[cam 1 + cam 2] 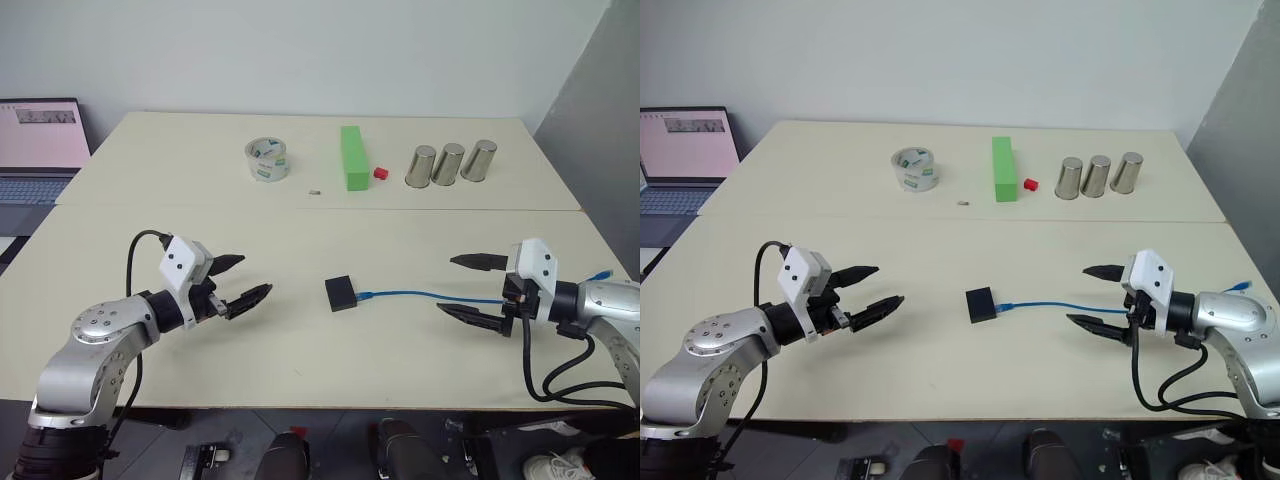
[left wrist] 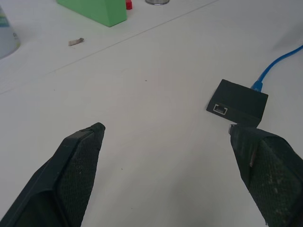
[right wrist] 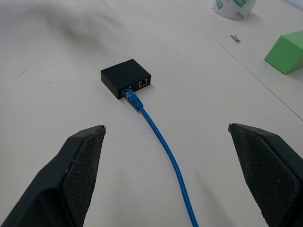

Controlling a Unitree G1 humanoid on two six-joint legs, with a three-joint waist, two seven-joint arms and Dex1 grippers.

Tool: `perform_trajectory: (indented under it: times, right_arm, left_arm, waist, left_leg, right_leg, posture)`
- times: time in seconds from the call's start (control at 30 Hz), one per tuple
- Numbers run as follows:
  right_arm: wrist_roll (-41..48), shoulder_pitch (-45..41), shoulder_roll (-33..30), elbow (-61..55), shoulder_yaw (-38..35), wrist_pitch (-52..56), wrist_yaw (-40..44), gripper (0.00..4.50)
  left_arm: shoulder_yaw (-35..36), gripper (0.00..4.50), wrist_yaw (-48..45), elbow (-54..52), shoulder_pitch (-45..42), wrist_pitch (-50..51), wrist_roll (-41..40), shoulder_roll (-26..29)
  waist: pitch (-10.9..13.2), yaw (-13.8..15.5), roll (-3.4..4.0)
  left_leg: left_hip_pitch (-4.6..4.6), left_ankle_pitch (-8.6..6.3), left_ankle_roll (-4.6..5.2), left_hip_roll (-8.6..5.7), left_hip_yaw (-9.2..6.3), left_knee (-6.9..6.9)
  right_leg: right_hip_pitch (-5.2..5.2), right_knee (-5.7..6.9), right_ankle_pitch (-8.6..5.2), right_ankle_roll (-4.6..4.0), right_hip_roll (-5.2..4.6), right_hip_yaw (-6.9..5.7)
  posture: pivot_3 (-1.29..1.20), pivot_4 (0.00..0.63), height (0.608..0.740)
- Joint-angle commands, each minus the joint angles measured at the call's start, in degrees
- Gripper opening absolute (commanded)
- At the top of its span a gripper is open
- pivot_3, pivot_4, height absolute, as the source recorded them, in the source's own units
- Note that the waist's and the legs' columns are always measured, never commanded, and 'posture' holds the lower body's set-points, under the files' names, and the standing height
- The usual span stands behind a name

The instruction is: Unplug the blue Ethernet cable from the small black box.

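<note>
The small black box is black all over. The blue Ethernet cable is bright blue. The counter is pale cream. The block is green, and a tiny cube is red. Three cups are shiny silver.

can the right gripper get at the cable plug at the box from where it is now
Probably yes. The right gripper is open and empty, pointing along the table toward the box. The cable runs between them, and its plug sits on the box side facing that gripper, with bare table around it.
</note>
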Motion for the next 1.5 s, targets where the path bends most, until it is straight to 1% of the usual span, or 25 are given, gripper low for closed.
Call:
perform_trajectory:
  times: [0.03,0.1,0.2,0.27,0.4,0.5,0.6,0.7,0.73,0.77,0.87,0.93,0.97,1.0,1.03,1.1,1.13,1.2,1.27,1.3,1.4,1.5]
  right_arm:
    - [-0.53,-2.03,0.60,-0.85,1.97,0.92,-0.08,4.41]
    - [-2.20,-3.25,1.87,-0.53,5.32,1.50,-0.72,4.41]
    - [-5.88,-6.11,4.35,1.47,10.95,1.50,-1.37,4.41]
    - [-8.56,-8.38,6.75,3.67,14.39,0.43,-1.86,4.41]
    - [-13.25,-14.01,12.71,11.29,20.52,-1.97,-1.94,4.41]
    - [-16.94,-18.16,16.53,19.73,23.88,-5.39,-1.68,4.41]
    - [-19.57,-21.81,18.68,26.91,26.46,-8.61,0.37,4.41]
    - [-21.60,-24.69,19.50,32.43,27.93,-11.47,2.44,4.41]
    - [-22.00,-25.64,19.90,33.99,28.26,-12.07,3.18,4.06]
    - [-22.25,-26.35,20.22,35.20,28.39,-12.58,3.79,3.97]
    - [-24.52,-28.14,20.78,38.32,29.87,-15.72,5.05,3.11]
    - [-25.36,-28.72,20.91,39.46,30.34,-16.78,5.79,2.71]
    - [-25.96,-29.00,20.80,39.77,30.63,-17.41,6.18,2.48]
    - [-26.39,-29.20,20.72,40.02,30.83,-17.90,6.45,2.10]
    - [-26.71,-29.34,20.63,40.12,30.98,-18.13,6.74,1.96]
    - [-27.40,-29.48,20.25,40.00,31.19,-18.55,7.39,1.33]
    - [-27.74,-29.52,20.06,39.91,31.27,-18.75,7.63,1.13]
    - [-28.55,-29.60,19.47,39.48,31.17,-19.41,7.66,0.60]
    - [-29.35,-29.57,19.07,39.08,30.96,-20.14,7.45,0.20]
    - [-29.91,-29.47,18.71,38.50,30.74,-20.71,7.07,0.11]
    - [-31.34,-29.02,17.89,36.51,29.93,-23.02,5.17,0.11]
    - [-34.50,-28.88,16.97,34.20,28.56,-30.00,-0.44,0.11]
  left_arm:
    - [0.28,4.48,-0.88,-1.62,-0.44,-1.28,0.30,0.78]
    - [-0.61,4.48,-1.90,-1.23,-0.64,-2.60,1.11,0.83]
    - [-2.06,4.48,-4.98,-0.29,-0.23,-7.41,3.11,1.03]
    - [-2.53,4.48,-6.71,0.29,-0.22,-8.21,2.83,1.01]
    - [-3.43,4.48,-11.00,-0.63,-0.15,-7.17,0.79,1.90]
    - [-4.51,4.48,-14.34,-1.99,0.57,-6.87,0.18,3.23]
    - [-5.14,4.48,-15.17,-1.94,0.40,-7.08,0.54,3.43]
    - [-5.30,4.48,-15.16,-1.68,0.02,-7.15,0.80,3.20]
    - [-5.47,4.50,-15.07,-1.59,-0.07,-7.22,0.98,3.03]
    - [-5.62,4.50,-14.99,-1.52,-0.23,-7.20,1.09,2.91]
    - [-6.13,4.50,-14.90,-1.49,-0.36,-7.26,1.35,2.70]
    - [-6.28,4.50,-14.90,-1.38,-0.29,-7.35,1.44,2.71]
    - [-6.27,4.50,-15.02,-1.13,-0.19,-7.55,1.52,2.74]
    - [-6.25,4.50,-15.11,-0.94,-0.13,-7.69,1.58,2.76]
    - [-6.20,4.50,-15.24,-0.66,-0.08,-7.85,1.65,2.81]
    - [-6.01,4.50,-15.33,-0.10,-0.16,-8.00,1.66,2.76]
    - [-5.91,4.50,-15.30,0.12,-0.23,-7.98,1.58,2.69]
    - [-5.62,4.50,-14.98,0.54,-0.47,-7.94,1.29,2.36]
    - [-5.32,4.50,-14.59,0.80,-0.57,-7.54,0.78,2.06]
    - [-5.08,4.50,-14.24,1.12,-0.65,-7.15,0.50,1.84]
    - [-4.06,4.50,-12.69,2.49,-1.25,-5.51,-0.67,0.75]
    - [-1.30,4.50,-8.91,3.63,-2.65,0.82,-6.09,-1.98]
  waist:
    - [0.00,0.01,0.00]
    - [0.00,-0.03,0.00]
    - [0.00,-0.07,0.00]
    - [0.00,-0.06,0.00]
    - [0.00,-0.16,0.00]
    - [0.01,-0.21,0.02]
    - [0.02,-0.19,0.04]
    - [0.03,-0.05,0.04]
    - [0.03,-0.09,0.04]
    - [0.03,-0.15,0.04]
    - [0.03,-0.25,0.04]
    - [0.02,-0.32,0.04]
    - [0.02,-0.33,0.04]
    - [0.02,-0.34,0.04]
    - [0.02,-0.36,0.04]
    - [0.02,-0.40,0.04]
    - [0.02,-0.39,0.04]
    - [0.02,-0.38,0.04]
    - [0.02,-0.36,0.05]
    - [0.02,-0.32,0.05]
    - [0.02,-0.24,0.05]
    - [0.02,-0.05,0.04]
  left_leg:
    - [0.00,0.00,0.00,0.00,0.00,0.01]
    - [0.02,0.00,0.00,0.00,0.00,0.01]
    - [0.02,0.00,0.00,0.01,0.00,0.00]
    - [0.01,0.00,0.00,0.01,0.02,0.00]
    - [0.01,0.00,0.00,0.01,0.02,0.00]
    - [0.01,0.00,0.00,0.02,0.00,-0.01]
    - [-0.01,0.00,0.00,0.01,0.01,-0.01]
    - [-0.02,0.00,0.00,0.00,-0.01,-0.01]
    - [-0.02,0.00,0.00,0.00,0.00,-0.01]
    - [-0.01,0.00,0.00,0.01,0.00,-0.01]
    - [0.03,0.00,0.00,0.02,-0.01,0.00]
    - [0.05,0.00,0.00,0.02,-0.02,0.01]
    - [0.05,0.00,0.00,0.02,-0.03,0.01]
    - [0.06,0.00,0.00,0.02,-0.02,0.02]
    - [0.08,0.00,0.00,0.02,-0.02,0.02]
    - [0.09,0.00,0.00,0.02,-0.01,0.03]
    - [0.09,0.00,0.00,0.02,-0.02,0.03]
    - [0.09,0.00,0.00,0.01,-0.03,0.03]
    - [0.09,0.00,0.00,0.01,-0.03,0.03]
    - [0.09,0.00,0.00,0.01,-0.03,0.03]
    - [0.08,0.00,0.00,0.00,-0.04,0.03]
    - [0.06,0.00,0.00,0.00,-0.06,0.04]
  right_leg:
    - [0.00,0.00,0.00,0.00,0.00,0.00]
    - [0.01,0.01,0.00,0.00,0.01,0.00]
    - [0.00,0.02,0.00,0.00,0.01,0.00]
    - [-0.02,0.01,0.00,-0.01,0.01,0.01]
    - [-0.03,0.02,0.00,-0.01,0.01,0.01]
    - [-0.04,0.04,0.00,-0.02,0.02,-0.02]
    - [-0.05,0.03,0.00,-0.02,0.01,-0.01]
    - [-0.06,0.02,0.00,-0.03,-0.01,-0.03]
    - [-0.06,0.02,0.00,-0.03,-0.01,-0.03]
    - [-0.06,0.03,0.00,-0.03,-0.01,-0.02]
    - [-0.05,0.08,0.00,-0.04,0.00,-0.03]
    - [-0.04,0.12,0.01,-0.04,0.01,-0.03]
    - [-0.03,0.12,0.01,-0.04,0.01,-0.03]
    - [-0.02,0.13,0.01,-0.04,0.01,-0.03]
    - [-0.01,0.13,0.01,-0.04,0.01,-0.03]
    - [-0.01,0.15,0.01,-0.04,0.01,-0.02]
    - [0.00,0.15,0.02,-0.04,0.01,-0.03]
    - [0.00,0.16,0.02,-0.04,0.01,-0.04]
    - [0.01,0.16,0.02,-0.05,0.01,-0.03]
    - [0.01,0.15,0.02,-0.04,0.00,-0.03]
    - [0.01,0.14,0.02,-0.04,0.00,-0.04]
    - [0.00,0.14,0.02,-0.04,0.00,-0.06]
  posture:
    - [0.00,0.150,0.740]
    - [0.00,0.150,0.740]
    - [0.00,0.150,0.740]
    - [0.00,0.150,0.740]
    - [0.00,0.150,0.740]
    - [0.00,0.150,0.740]
    - [0.00,0.150,0.740]
    - [0.00,0.150,0.740]
    - [0.00,0.150,0.740]
    - [0.00,0.150,0.740]
    - [0.00,0.150,0.740]
    - [0.00,0.150,0.740]
    - [0.00,0.150,0.740]
    - [0.00,0.150,0.740]
    - [0.00,0.150,0.740]
    - [0.00,0.150,0.740]
    - [0.00,0.150,0.740]
    - [0.00,0.150,0.740]
    - [0.00,0.150,0.740]
    - [0.00,0.150,0.740]
    - [0.00,0.150,0.740]
    - [0.00,0.150,0.740]
